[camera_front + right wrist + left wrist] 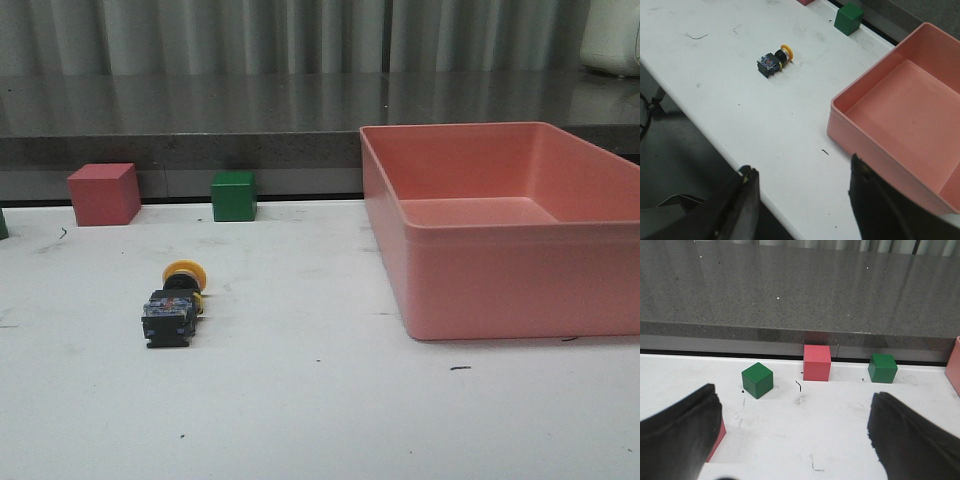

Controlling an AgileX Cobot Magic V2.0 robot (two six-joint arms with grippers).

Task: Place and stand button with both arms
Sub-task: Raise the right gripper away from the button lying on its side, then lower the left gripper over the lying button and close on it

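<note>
The button (175, 300) lies on its side on the white bench (300, 400), in the lower left of the front view, its yellow cap pointing away toward the back wall. A pink bin (500, 225) sits at right, a red cube (103, 194) and a green cube (234, 195) at the back edge. The left gripper (795, 440) is released, holding nothing. The right gripper (802, 205) is only part open, above the bench's near edge.
</note>
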